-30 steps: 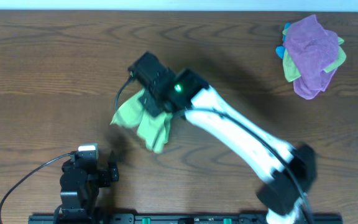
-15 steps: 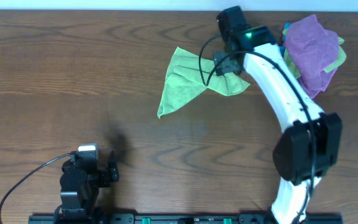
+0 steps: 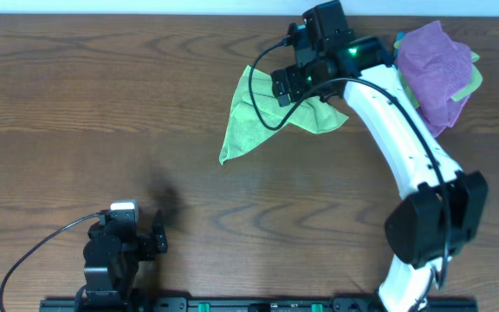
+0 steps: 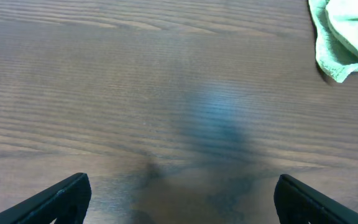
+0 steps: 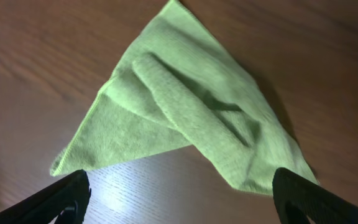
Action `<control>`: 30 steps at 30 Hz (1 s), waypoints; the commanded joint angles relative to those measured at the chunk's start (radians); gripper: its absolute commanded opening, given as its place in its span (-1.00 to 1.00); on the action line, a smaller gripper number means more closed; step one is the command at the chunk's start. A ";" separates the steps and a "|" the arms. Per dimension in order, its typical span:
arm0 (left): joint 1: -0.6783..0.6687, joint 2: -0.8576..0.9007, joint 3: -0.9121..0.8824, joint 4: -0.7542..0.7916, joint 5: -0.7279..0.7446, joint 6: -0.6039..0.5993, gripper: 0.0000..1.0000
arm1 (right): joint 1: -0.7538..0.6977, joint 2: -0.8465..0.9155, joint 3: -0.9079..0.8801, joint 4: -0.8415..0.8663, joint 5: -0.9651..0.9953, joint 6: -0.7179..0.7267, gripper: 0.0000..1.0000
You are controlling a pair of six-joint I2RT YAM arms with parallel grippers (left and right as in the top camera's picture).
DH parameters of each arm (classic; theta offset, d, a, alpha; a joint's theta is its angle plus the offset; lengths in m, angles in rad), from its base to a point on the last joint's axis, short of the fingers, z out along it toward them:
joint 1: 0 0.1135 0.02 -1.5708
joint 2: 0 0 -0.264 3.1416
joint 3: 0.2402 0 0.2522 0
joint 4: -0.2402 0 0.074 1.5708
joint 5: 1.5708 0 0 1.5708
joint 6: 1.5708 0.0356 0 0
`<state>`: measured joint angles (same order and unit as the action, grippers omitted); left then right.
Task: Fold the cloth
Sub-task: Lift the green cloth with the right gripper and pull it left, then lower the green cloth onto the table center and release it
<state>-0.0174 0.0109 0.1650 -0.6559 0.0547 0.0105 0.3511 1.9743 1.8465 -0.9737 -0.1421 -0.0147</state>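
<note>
Two jaws are mine, and both stand wide with nothing in them. My right gripper [image 3: 288, 83] is up over the cloth [image 3: 251, 117], a little way left of the purple cloth [image 3: 436, 74] as the overhead camera sees it. One second ago that gripper was far off from the purple cloth, out past the middle of the table [image 3: 76, 104], and the cloth was in a small bunch under it. Half a second ago it had come close to the purple cloth, and the cloth was already spread out beside that pile. Now the cloth lies in the same spot and the same shape as half a second ago. What changed is my right gripper: it has slid a bit away from the purple cloth and turned, so it sits more over the top part of the cloth.

From my right wrist I see the cloth [image 5: 185, 106] lying on the wood in a rough three-corner shape, with a soft rolled fold across its middle. The tips of my right gripper [image 5: 182, 194] show only in the two bottom corners, far apart.

My left gripper [image 3: 156, 242] is well away from the purple cloth, down at the near edge, just where it was before. In its own view the left gripper [image 4: 179, 194] is spread wide, and one corner of the cloth [image 4: 344, 37] peeks in at the top
</note>
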 commanded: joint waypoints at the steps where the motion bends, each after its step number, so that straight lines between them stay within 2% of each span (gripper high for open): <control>1: -0.005 -0.007 -0.007 -0.001 0.021 -0.018 0.91 | 0.008 0.068 0.002 0.031 -0.057 -0.153 0.84; 13: -0.005 -0.007 -0.007 -0.002 0.021 -0.019 0.91 | 0.043 0.241 0.002 0.133 -0.056 -0.189 0.46; 30: -0.005 -0.007 -0.005 -0.025 0.021 -0.019 0.91 | 0.065 0.336 0.003 0.255 -0.034 -0.187 0.26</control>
<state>-0.0174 0.0109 0.1650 -0.6674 0.0715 -0.0029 0.4103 2.3016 1.8465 -0.7372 -0.1833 -0.1928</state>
